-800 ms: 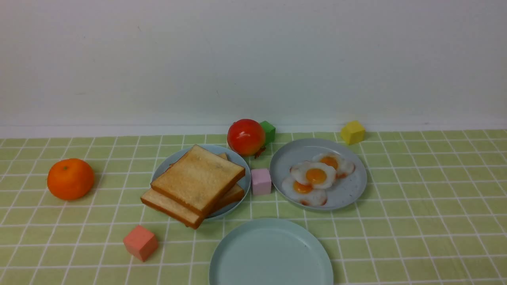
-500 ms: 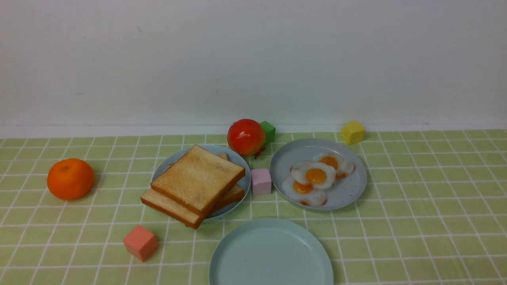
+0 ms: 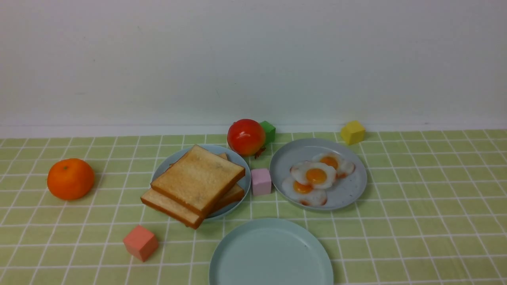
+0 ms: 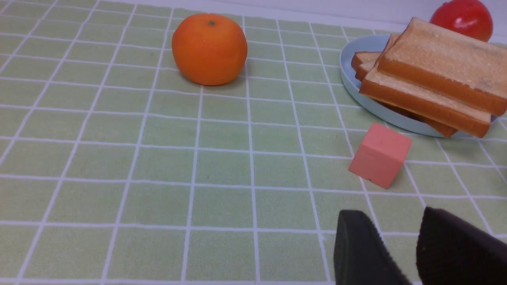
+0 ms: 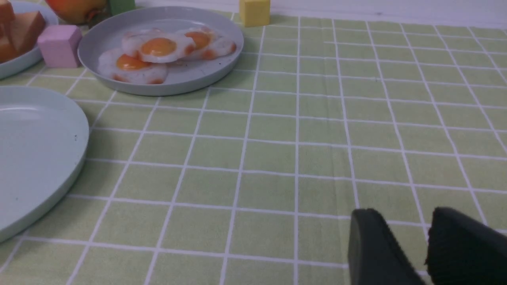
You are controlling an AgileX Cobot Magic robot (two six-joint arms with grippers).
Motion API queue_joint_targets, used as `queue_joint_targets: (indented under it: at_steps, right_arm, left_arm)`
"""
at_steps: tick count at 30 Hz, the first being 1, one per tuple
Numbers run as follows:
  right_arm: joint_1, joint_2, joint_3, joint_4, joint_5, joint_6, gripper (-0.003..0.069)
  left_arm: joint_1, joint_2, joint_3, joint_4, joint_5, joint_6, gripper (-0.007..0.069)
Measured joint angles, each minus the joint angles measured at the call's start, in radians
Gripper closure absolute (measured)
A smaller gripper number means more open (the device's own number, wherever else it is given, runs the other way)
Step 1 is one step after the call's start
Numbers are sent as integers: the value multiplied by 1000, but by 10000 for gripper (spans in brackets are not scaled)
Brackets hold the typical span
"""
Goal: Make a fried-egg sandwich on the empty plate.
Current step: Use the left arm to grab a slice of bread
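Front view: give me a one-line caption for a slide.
Empty plate nearest the camera; behind it, stacked toast slices at left and three fried eggs at right, nothing assembled yet.

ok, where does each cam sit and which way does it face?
Front: between the arms, facing forward across empty plate, toast, fried eggs to the wall; no arm visible.
Left wrist: low over the cloth, facing orange and toast; left gripper tips show.
Right wrist: low, facing fried eggs; right gripper tips show.
Shared: toast in all three.
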Motion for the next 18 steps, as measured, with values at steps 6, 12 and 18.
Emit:
queue_joint_targets:
  at_steps: [6,12,18]
  right_arm:
    - [0,0,1,-15,-8,-1,418]
    - [0,0,2,-40,-21,-1,418]
    - [0,0,11,-42,-108,-1,418]
  left_arm:
    - [0,0,0,0,0,0,387]
    - [0,0,0,0,0,0,387]
    - [0,0,0,0,-22,0,387]
